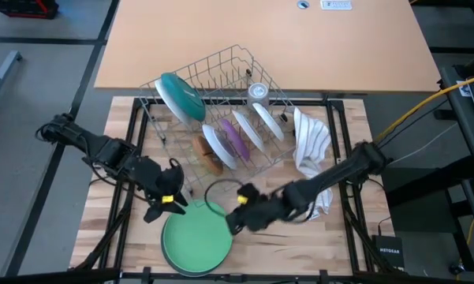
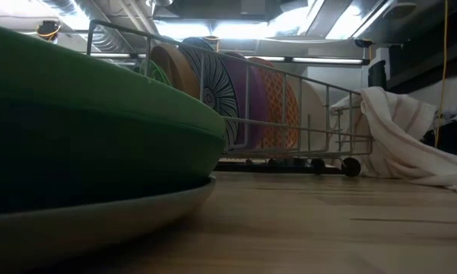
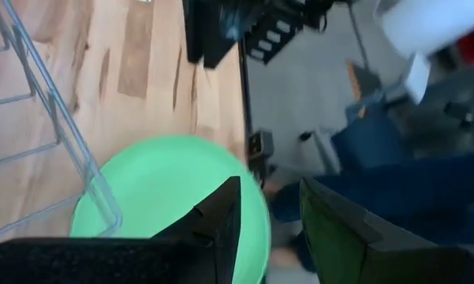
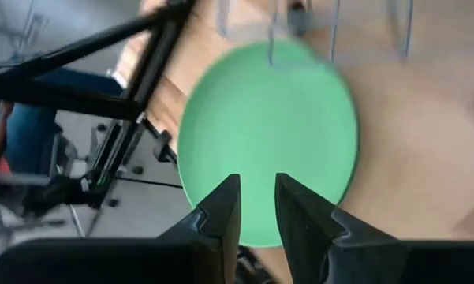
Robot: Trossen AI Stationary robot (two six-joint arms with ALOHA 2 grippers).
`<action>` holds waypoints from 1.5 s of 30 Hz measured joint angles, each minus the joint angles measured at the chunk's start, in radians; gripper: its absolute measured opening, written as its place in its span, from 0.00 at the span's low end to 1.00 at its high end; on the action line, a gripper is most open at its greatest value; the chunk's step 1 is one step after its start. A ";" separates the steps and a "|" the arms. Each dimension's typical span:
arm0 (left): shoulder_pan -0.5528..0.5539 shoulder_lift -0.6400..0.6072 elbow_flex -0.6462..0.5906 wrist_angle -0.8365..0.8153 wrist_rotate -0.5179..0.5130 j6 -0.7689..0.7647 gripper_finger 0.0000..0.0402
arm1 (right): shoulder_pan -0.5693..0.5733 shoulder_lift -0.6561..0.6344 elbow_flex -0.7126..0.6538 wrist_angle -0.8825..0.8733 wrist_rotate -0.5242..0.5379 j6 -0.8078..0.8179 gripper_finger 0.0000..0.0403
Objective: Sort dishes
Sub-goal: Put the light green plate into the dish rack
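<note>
A green plate (image 1: 195, 241) lies near the table's front edge, resting on a pale plate (image 2: 99, 224) beneath it. My left gripper (image 1: 176, 203) hovers open above the green plate's far left rim (image 3: 166, 181), nothing between its fingers (image 3: 270, 185). My right gripper (image 1: 238, 218) hovers open over the plate's far right rim, pointing down at the plate (image 4: 268, 134), with a narrow empty gap (image 4: 257, 177). Farther back, the wire rack (image 1: 213, 110) holds a teal plate (image 1: 180, 96), white plates (image 1: 244, 130), a purple one (image 1: 233, 138) and a brown one (image 1: 209, 154), all on edge.
A black cable loop on my right gripper arches between the green plate and the rack. A white striped cloth (image 1: 311, 146) is heaped right of the rack. Bare wood stretches right of the green plate (image 2: 327, 221). The table's front edge is close in front of the plates.
</note>
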 joint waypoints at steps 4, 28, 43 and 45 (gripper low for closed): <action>-0.033 0.000 0.000 -0.059 0.000 0.072 0.30 | 0.031 0.114 0.000 0.066 0.004 0.198 0.21; -0.108 0.000 0.000 -0.097 0.001 0.113 0.30 | 0.034 0.307 0.000 -0.028 -0.057 0.382 0.21; -0.108 0.000 0.000 -0.098 -0.018 0.118 0.30 | 0.029 0.308 0.000 0.004 -0.054 0.375 0.21; -0.108 0.000 0.000 -0.098 -0.018 0.118 0.30 | 0.028 0.317 0.000 0.013 -0.054 0.375 0.21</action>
